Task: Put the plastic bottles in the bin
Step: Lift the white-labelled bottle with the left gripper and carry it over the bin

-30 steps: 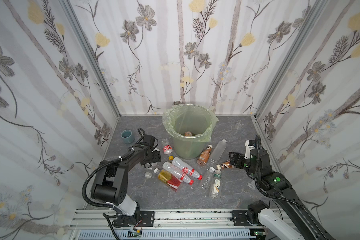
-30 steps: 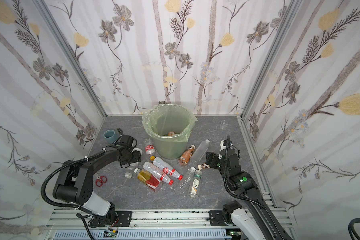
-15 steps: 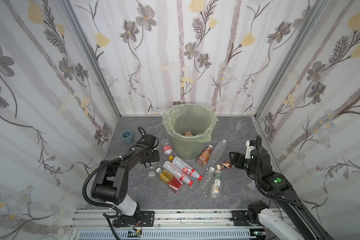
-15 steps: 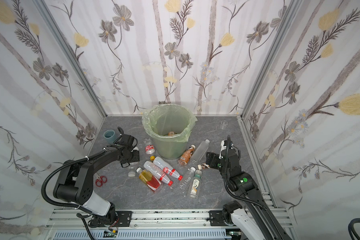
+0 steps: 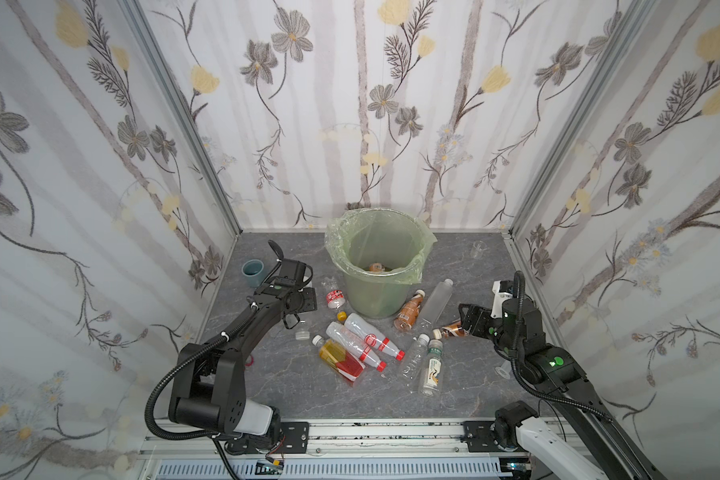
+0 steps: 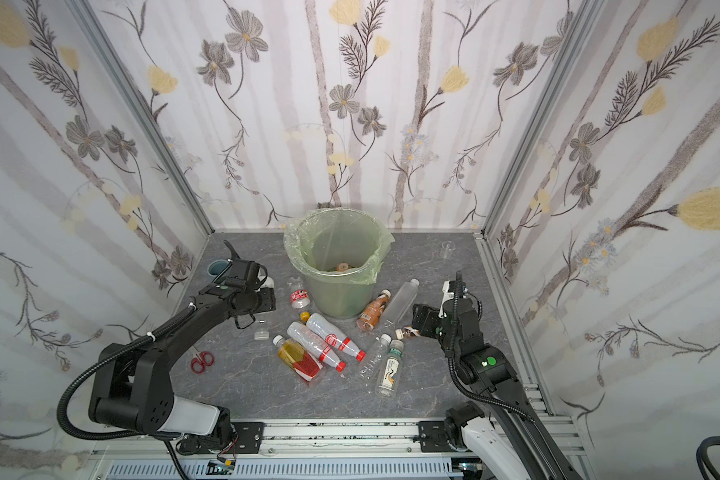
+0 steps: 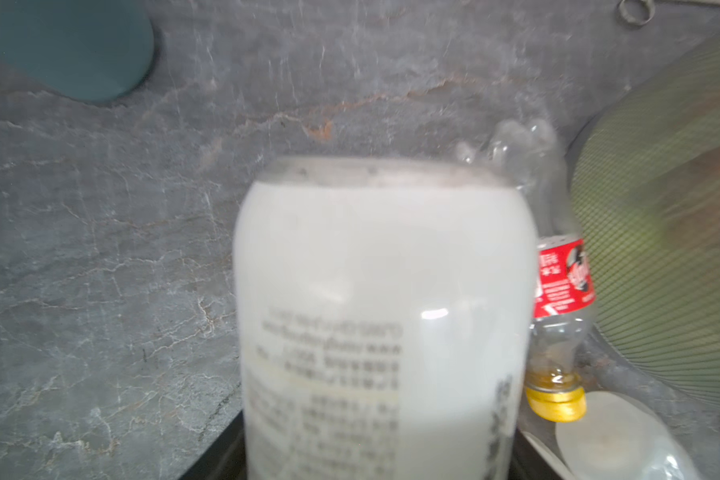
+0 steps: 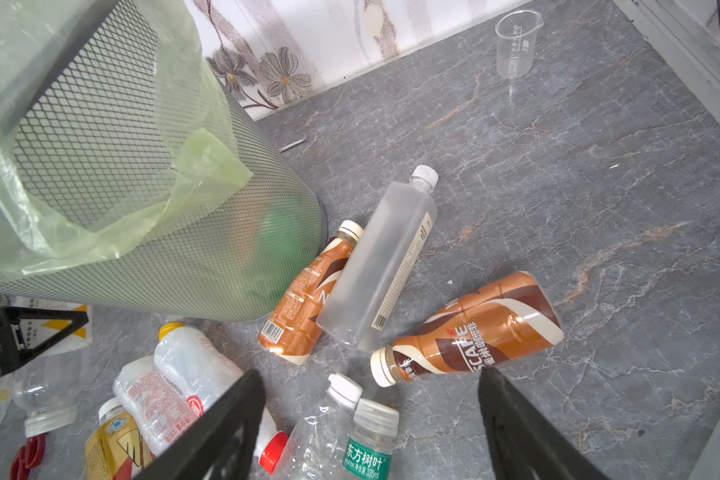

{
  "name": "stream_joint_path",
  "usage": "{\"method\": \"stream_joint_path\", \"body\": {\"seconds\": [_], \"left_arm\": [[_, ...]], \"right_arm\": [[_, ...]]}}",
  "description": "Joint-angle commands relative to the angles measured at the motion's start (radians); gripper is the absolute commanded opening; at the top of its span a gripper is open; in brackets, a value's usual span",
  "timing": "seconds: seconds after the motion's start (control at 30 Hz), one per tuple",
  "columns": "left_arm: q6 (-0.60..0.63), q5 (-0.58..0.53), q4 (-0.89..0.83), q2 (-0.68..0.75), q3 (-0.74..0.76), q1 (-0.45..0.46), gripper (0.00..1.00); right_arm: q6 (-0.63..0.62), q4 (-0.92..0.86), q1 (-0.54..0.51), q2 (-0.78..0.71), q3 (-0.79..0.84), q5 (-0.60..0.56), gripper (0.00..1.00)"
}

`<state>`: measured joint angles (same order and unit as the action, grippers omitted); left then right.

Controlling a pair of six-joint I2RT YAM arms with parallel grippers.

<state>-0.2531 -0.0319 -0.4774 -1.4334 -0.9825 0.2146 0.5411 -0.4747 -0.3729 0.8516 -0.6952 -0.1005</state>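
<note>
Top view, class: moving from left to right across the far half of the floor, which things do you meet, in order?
Blue-grey cup → left hand, closed on a white bottle → bin → clear beaker. The bottles leaning by the bin overlap it, so they are left out.

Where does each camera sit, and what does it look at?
Top views: high up, looking down on bin, bottles; left arm, right arm show.
Left wrist: on left arm, close on a white bottle; dark edges of left tool show.
Right wrist: on right arm, facing a brown bottle; right tool, open, shows.
Shared: all catch the bin.
</note>
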Motion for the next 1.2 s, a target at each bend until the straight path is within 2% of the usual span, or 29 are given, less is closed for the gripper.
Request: {"method": "stream_joint_path", "body": {"seconds": [0.0,0.27,0.53,0.9,1.17], "left_arm": [[0.020,0.018,-0.022,0.042,-0.038,-0.010,0.67],[0.005,0.111,-0.029,0.166,-0.189,-0.015,0.66],[-0.058,0.194,-0.034,0.172,-0.339,-0.015,0.66],[-0.158,0.333,-0.034,0.106,-0.569,-0.011,0.63],[-0.170,0.359,-0.034,0.016,-0.727,0.035,0.62]], "right_arm": [[-0.002,0.034,0.000,-0.003,0.005,-0.004,0.82],[-0.010,0.031,0.000,-0.005,0.008,-0.003,0.82],[-0.024,0.028,-0.001,-0.006,0.005,-0.002,0.82],[-0.025,0.028,0.000,-0.008,0.002,-0.004,0.82],[-0.024,0.024,0.000,-0.012,-0.007,-0.001,0.82]]}}
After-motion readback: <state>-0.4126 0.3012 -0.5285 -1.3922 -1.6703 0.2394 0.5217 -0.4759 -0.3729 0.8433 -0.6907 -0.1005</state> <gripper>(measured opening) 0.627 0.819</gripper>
